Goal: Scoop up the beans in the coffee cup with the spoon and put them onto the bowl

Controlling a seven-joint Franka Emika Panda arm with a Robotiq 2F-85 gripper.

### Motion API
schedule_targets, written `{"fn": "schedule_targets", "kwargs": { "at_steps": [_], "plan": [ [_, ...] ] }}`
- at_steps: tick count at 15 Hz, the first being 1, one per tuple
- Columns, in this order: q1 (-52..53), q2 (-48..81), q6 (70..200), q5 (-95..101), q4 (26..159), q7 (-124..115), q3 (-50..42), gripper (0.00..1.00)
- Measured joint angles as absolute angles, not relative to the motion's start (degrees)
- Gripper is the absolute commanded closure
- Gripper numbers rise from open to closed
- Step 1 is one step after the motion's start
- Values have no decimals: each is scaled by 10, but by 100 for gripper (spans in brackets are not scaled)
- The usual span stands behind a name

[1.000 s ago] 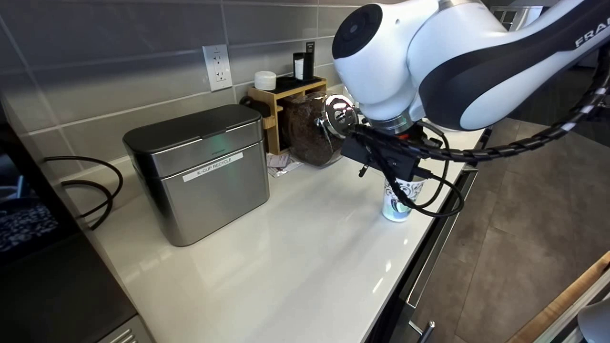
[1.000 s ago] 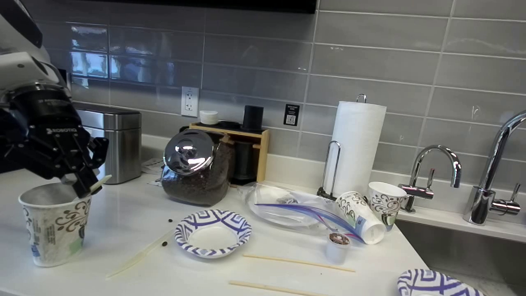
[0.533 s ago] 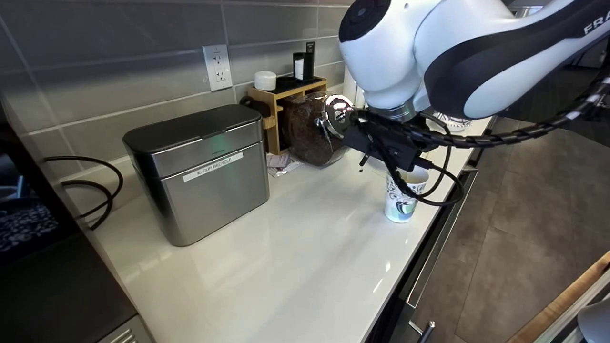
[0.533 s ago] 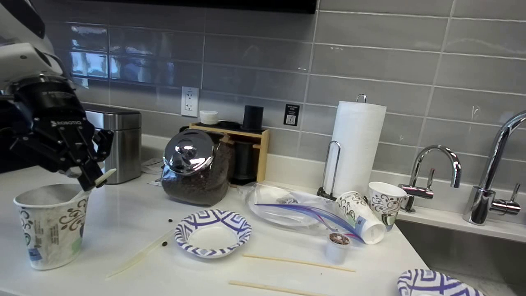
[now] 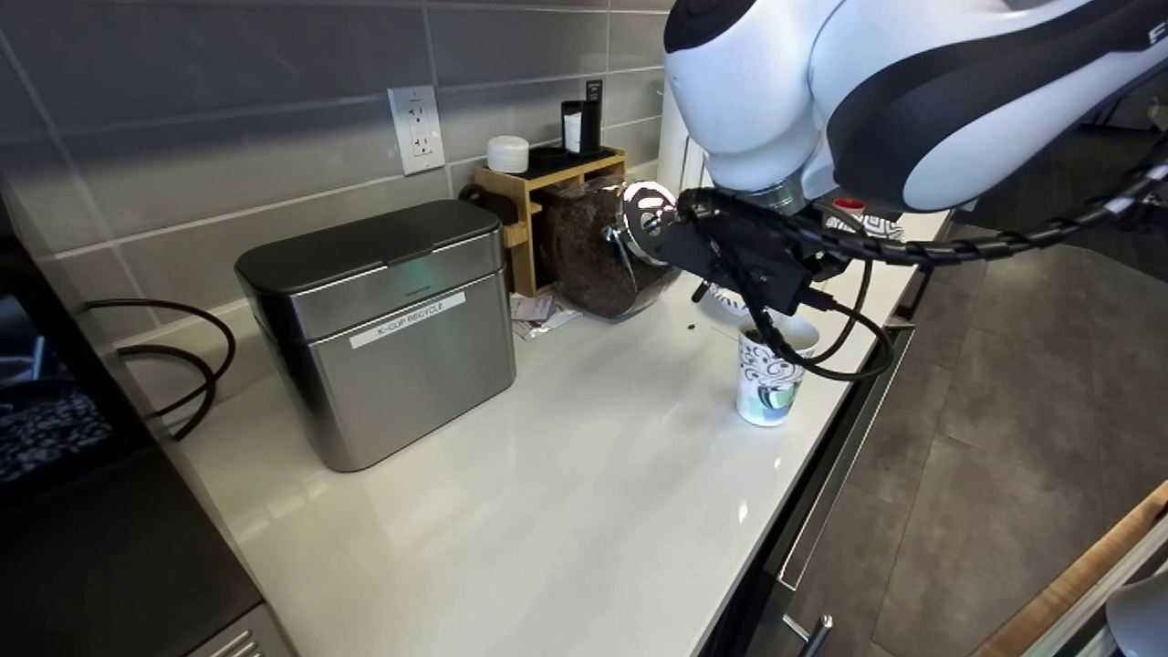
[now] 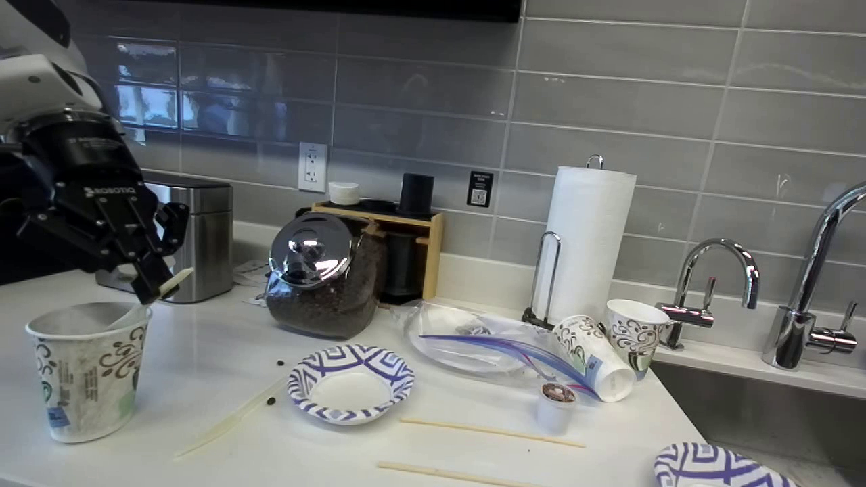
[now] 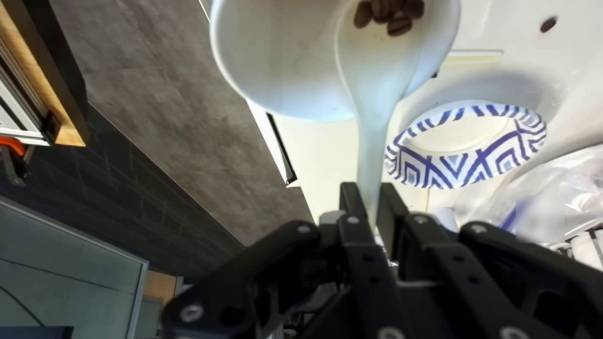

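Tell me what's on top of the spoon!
In the wrist view, brown beans sit in the spoon. They cover the surface beneath them, and the picture's top edge cuts off the spoon's tip, so more beans may lie there.

"K-CUP RECYCLE", nice and clear in an exterior view, on the white label [image 5: 408,319] across the front of the steel bin [image 5: 411,392]! Up and to the right of that bin, the arm [image 5: 912,100] flashes a white "F". And in front of the bin in an exterior view, the gripper [image 6: 164,287] reads "ROBOTIQ"! Right of the bin, on the wall [image 6: 419,122], a black sign [image 6: 480,189], its print too small to read.
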State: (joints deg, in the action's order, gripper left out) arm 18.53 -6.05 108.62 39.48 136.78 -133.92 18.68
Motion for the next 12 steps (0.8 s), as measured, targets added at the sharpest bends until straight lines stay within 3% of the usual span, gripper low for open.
{"fn": "schedule_targets", "kwargs": {
  "at_steps": [12],
  "plan": [
    [175, -103, 1169, 395, 1415, -1311, 181, 97]
  ]
}}
